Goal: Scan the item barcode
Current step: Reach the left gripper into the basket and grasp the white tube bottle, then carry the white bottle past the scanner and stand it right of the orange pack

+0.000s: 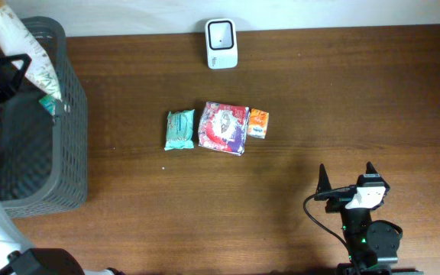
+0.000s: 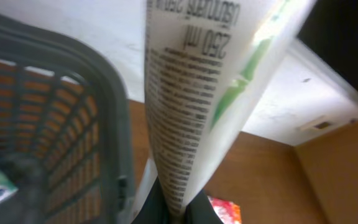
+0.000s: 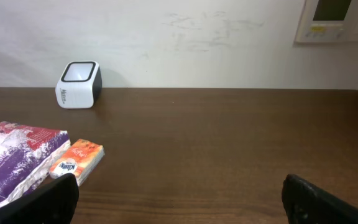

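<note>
Left gripper (image 1: 21,69) clamped on tube (image 1: 12,37) over basket (image 1: 69,130)

I saw the white tube tilted above the grey basket at the table's (image 1: 342,99) left end. My right gripper (image 1: 346,173) stood wide, holding nothing, well apart from the scanner (image 1: 221,43).

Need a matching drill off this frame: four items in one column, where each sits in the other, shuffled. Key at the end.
Items
1. tube
2. scanner
3. teal packet
4. orange packet

Places (overhead view)
A. farthest from the robot, on its own
B. just left of the red-purple packet
C. gripped in the left end effector, above the basket
D. just right of the red-purple packet

Pairs: 1-C, 2-A, 3-B, 4-D
</note>
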Action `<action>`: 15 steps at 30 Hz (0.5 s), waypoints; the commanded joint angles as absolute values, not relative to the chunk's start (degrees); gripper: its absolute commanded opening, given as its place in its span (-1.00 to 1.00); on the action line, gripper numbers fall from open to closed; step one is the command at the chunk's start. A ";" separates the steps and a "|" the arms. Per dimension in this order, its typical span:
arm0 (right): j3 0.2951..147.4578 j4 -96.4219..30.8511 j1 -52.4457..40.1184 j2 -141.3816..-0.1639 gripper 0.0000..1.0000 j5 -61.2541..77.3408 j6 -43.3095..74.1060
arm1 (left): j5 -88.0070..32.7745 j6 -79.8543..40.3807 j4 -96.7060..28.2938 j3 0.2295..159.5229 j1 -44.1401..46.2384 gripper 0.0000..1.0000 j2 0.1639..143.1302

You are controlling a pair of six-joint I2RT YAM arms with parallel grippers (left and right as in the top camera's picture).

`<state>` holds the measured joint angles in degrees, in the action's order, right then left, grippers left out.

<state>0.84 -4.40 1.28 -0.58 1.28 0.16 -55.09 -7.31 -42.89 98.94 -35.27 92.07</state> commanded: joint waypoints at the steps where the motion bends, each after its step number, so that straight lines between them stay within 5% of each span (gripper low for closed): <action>1: 0.32 -4.45 0.82 -0.21 0.97 0.60 0.25 | -62.39 -10.09 -42.00 99.59 -34.37 -1.00 86.63; 11: 0.32 -4.45 0.82 -0.21 0.97 0.60 0.25 | -61.58 -10.02 -42.28 99.57 -19.18 -1.00 83.99; 15: 0.32 -4.45 0.82 -0.21 0.97 0.58 0.25 | -45.69 -9.54 -48.45 99.24 -8.40 -1.00 84.14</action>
